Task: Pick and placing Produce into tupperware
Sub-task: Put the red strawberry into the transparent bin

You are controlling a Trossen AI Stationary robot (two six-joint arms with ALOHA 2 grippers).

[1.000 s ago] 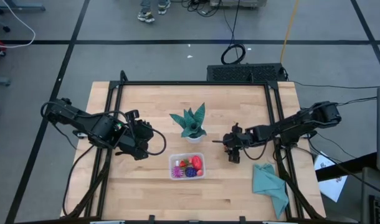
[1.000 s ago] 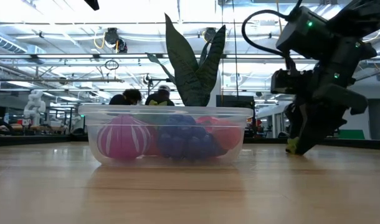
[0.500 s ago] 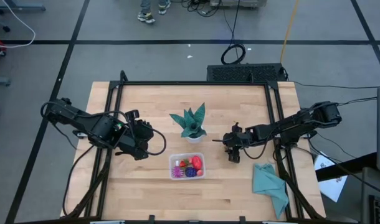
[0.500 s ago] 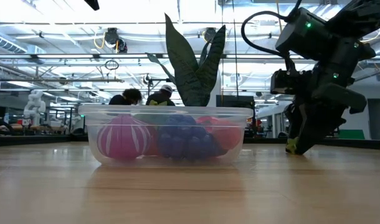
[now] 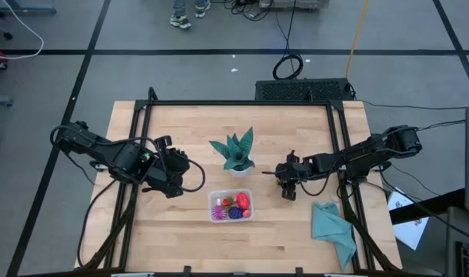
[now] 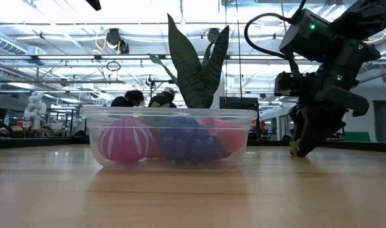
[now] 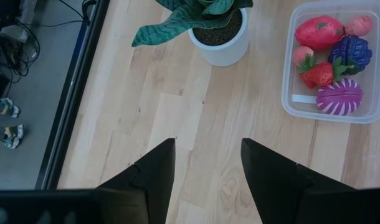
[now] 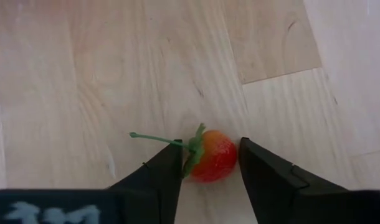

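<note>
Tupperware [image 5: 231, 205] sits in the lower middle of your high view, on the wooden table [image 5: 188, 131], and it already holds a pink-purple striped ball [image 7: 339, 99], a dark purple piece [image 7: 351, 52], a larger red piece [image 7: 319, 32] and smaller strawberries [image 7: 316, 73]. Just above it in that frame you can see the teal plant in its white pot [image 5: 236, 154], and a teal cloth [image 5: 333, 229] lies at the lower right. Your left gripper [image 5: 175, 181] hangs left of the container with its fingers spread and nothing between them. Your right gripper [image 5: 287, 191] is down at the table right of the container, its parted fingers on either side of one loose strawberry [image 8: 213, 155], the right finger [image 8: 265, 171] touching it.
</note>
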